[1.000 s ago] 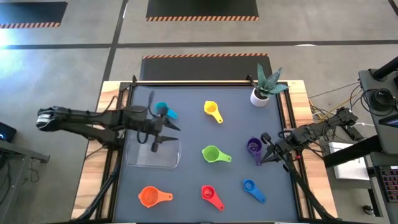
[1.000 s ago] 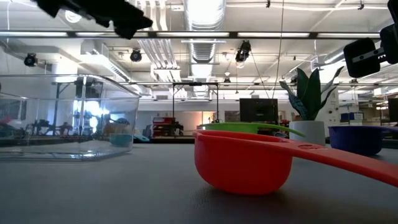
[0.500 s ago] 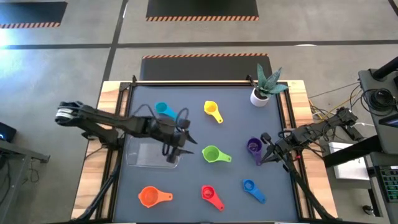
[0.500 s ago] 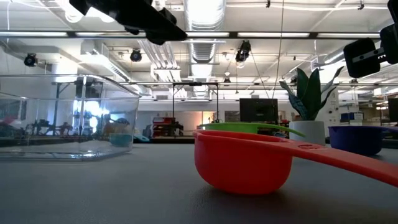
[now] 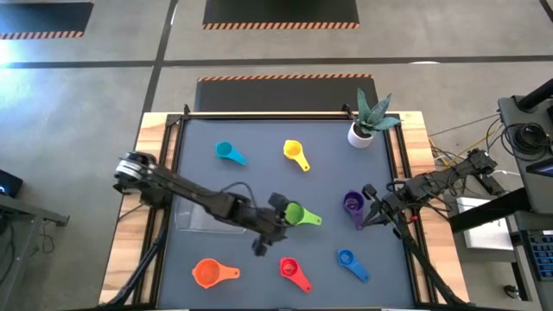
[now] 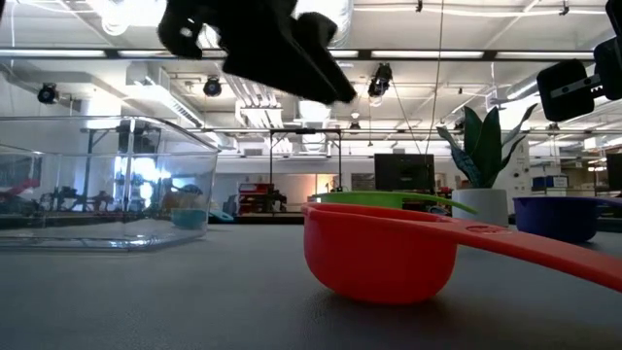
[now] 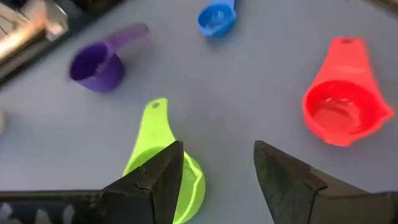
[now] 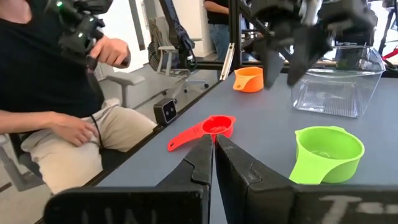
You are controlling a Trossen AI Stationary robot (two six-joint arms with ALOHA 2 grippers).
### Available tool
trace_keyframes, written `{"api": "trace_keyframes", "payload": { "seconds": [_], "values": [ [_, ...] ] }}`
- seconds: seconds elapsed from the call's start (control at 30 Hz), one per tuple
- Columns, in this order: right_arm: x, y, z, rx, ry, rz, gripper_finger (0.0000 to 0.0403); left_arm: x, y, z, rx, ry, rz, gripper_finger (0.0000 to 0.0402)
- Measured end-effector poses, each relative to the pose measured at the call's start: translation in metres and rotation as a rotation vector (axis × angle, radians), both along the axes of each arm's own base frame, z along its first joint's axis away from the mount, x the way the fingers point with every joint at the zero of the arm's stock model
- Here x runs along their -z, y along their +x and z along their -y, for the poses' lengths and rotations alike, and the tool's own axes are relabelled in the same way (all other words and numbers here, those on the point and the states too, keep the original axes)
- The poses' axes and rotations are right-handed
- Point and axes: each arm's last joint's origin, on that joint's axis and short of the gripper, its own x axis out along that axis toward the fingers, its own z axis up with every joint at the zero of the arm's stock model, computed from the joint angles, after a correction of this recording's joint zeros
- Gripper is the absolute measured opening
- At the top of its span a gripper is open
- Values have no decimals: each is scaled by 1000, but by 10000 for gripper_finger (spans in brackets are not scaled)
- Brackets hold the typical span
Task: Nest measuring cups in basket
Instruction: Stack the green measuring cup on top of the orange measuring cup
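Little of the task appeared to have been done: the clear basket (image 5: pixel 212 216) was seen empty on the bench (image 5: pixel 259 173), and all seven measuring cups lay scattered outside it. The left jaws (image 5: pixel 275 216) were held parted and empty just above the green cup (image 5: pixel 295 213), whose bowl lay directly beneath one finger (image 7: pixel 158 180) in the left wrist view, so a first pick was judged to be in hand. The basket lay just behind those jaws, back along the arm. The red cup (image 5: pixel 292 269) lay near them, the orange cup (image 5: pixel 207 273), blue cup (image 5: pixel 347 258), yellow cup (image 5: pixel 295 153) and cyan cup (image 5: pixel 226 152) farther off. The right jaws (image 5: pixel 370 210) were closed on nothing, just beside the purple cup (image 5: pixel 352 204). Every cup was judged left to be carried in and nested.
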Motion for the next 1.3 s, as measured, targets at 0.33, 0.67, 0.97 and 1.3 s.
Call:
{"api": "trace_keyframes", "payload": {
  "seconds": [0.33,0.67,0.97,1.3],
  "values": [
    [0,0,0,0,0,0,9,32,49,11,-103,192,-276,178],
    [0,0,0,0,0,0,9,52,71,11,-156,206,-405,175],
    [0,0,0,0,0,-1,9,48,70,11,-199,173,-399,31],
    [0,0,0,0,0,-1,9,2,35,33,-317,202,-426,5]
  ]
}}
